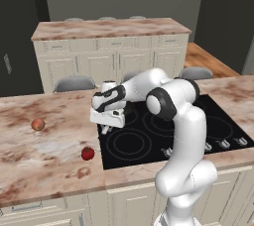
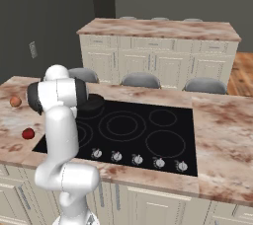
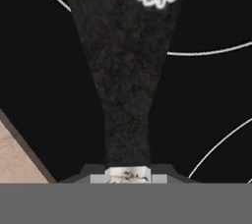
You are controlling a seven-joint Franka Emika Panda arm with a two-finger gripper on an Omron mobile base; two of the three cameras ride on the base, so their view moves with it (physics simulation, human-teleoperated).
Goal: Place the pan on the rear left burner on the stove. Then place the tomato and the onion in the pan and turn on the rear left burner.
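One pan (image 2: 92, 102), dark and round, sits low over the stove (image 2: 148, 130) at its rear left, its handle (image 3: 125, 85) clamped in the tool (image 1: 105, 129). Set it level and centred before letting go; tomato (image 1: 88, 153) and onion (image 1: 37, 124) wait on the table (image 1: 44, 145).

Items you have in view beyond the job:

- Marble-patterned countertop (image 1: 44, 136), reddish-brown veining, cream cabinet fronts (image 1: 129, 200) below.
- Second island (image 1: 106, 29) at 12 o'clock, same marble top, cream drawers and doors (image 2: 163, 61).
- Three grey stool backs (image 2: 142, 80) between the two counters.
- Wooden floor (image 1: 206, 59) at 2 o'clock.
- Dark grey walls (image 2: 54, 12); pale wall switch (image 2: 33, 49) at 10 o'clock.
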